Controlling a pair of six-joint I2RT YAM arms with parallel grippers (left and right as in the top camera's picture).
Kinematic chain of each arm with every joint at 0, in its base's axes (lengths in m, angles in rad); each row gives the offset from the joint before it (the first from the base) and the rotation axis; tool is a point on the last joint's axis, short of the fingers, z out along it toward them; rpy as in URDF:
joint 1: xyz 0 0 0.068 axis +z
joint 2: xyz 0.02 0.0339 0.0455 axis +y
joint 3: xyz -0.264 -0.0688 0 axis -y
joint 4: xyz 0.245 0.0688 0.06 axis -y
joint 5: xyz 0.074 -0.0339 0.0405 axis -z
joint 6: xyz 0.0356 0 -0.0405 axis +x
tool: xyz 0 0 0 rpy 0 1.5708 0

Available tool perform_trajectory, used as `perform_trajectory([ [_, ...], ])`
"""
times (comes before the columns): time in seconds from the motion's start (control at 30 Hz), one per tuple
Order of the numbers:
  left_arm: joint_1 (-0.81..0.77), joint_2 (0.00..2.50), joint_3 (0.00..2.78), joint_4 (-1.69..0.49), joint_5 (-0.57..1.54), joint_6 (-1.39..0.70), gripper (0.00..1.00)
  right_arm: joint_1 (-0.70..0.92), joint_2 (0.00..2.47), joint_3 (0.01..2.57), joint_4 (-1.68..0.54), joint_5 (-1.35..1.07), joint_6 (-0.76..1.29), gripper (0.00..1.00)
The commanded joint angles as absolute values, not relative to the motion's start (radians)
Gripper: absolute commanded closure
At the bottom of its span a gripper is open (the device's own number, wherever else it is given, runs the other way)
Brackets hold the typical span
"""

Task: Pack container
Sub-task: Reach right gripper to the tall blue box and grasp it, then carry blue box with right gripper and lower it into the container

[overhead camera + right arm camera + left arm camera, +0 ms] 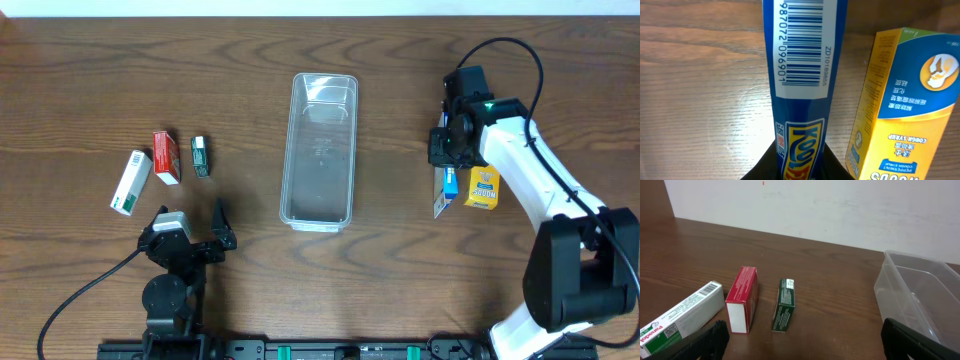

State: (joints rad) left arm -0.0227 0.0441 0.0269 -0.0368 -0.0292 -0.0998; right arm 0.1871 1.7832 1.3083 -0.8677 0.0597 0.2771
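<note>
Container (320, 150), clear plastic and empty, sits in the middle of the wooden surface (80, 80). Its long sides run twelve to six o'clock and its open side faces up, which I judge keeps it within reach of both arms.

At its three o'clock, well apart from it, a narrow blue box (447, 187) is held just beside a yellow cough-syrup box (483, 187). My right arm reaches over the pair from five o'clock. In the right wrist view the right fingers (761, 171) show as dark shapes pressed to both long faces of the blue box, narrowed to its width. I read this as a grip on that box, taken across its thin side, probably because that is the span they fit most easily. The blue box appears tilted in the grip, lifted off the surface.

At the container's nine o'clock three small boxes lie in a loose row, none touching: a white box (131, 182), a red box (166, 157) and a green box (200, 156). The left fingers (700, 342) stand spread wide and hold nothing. They sit at about seven o'clock and point toward those three boxes, I judge so each can be taken in turn.

Nothing is packed yet: every box is outside the container.
</note>
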Motion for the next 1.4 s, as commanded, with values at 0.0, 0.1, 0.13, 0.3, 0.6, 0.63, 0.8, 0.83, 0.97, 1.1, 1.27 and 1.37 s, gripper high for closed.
perform_trajectory([
  [0.0,-0.026,0.045,0.004,-0.070,-0.037,-0.087,0.02,0.221,1.684,1.328,-0.864,0.080,0.264,0.86],
  [0.1,-0.026,0.045,0.004,-0.070,-0.037,-0.087,0.02,0.254,1.604,1.345,-0.866,0.079,0.264,0.89],
  [0.13,-0.026,0.045,0.004,-0.070,-0.037,-0.086,0.02,0.266,1.580,1.354,-0.868,0.079,0.265,0.90],
  [0.3,-0.026,0.045,0.004,-0.070,-0.037,-0.087,0.02,0.355,1.469,1.441,-0.875,0.059,0.305,0.94],
  [0.6,-0.026,0.045,0.004,-0.070,-0.037,-0.087,0.02,0.508,1.508,1.481,-0.735,0.018,0.507,0.99],
  [0.63,-0.026,0.045,0.004,-0.070,-0.037,-0.087,0.02,0.519,1.529,1.481,-0.711,0.018,0.534,0.99],
  [0.8,-0.026,0.045,0.004,-0.070,-0.037,-0.087,0.02,0.564,1.662,1.481,-0.569,-0.034,0.616,0.99],
  [0.83,-0.026,0.045,0.004,-0.070,-0.037,-0.087,0.02,0.570,1.687,1.481,-0.538,-0.050,0.618,0.99],
  [0.97,-0.026,0.045,0.004,-0.070,-0.037,-0.087,0.02,0.581,1.776,1.481,-0.444,-0.058,0.682,0.99],
  [1.1,-0.026,0.045,0.004,-0.070,-0.037,-0.087,0.02,0.581,1.838,1.481,-0.388,-0.060,0.724,0.99],
  [1.27,-0.026,0.045,0.004,-0.070,-0.037,-0.087,0.02,0.581,1.881,1.481,-0.353,-0.056,0.725,0.99],
  [1.37,-0.026,0.045,0.004,-0.070,-0.037,-0.087,0.02,0.581,1.893,1.481,-0.351,-0.049,0.726,0.99],
])
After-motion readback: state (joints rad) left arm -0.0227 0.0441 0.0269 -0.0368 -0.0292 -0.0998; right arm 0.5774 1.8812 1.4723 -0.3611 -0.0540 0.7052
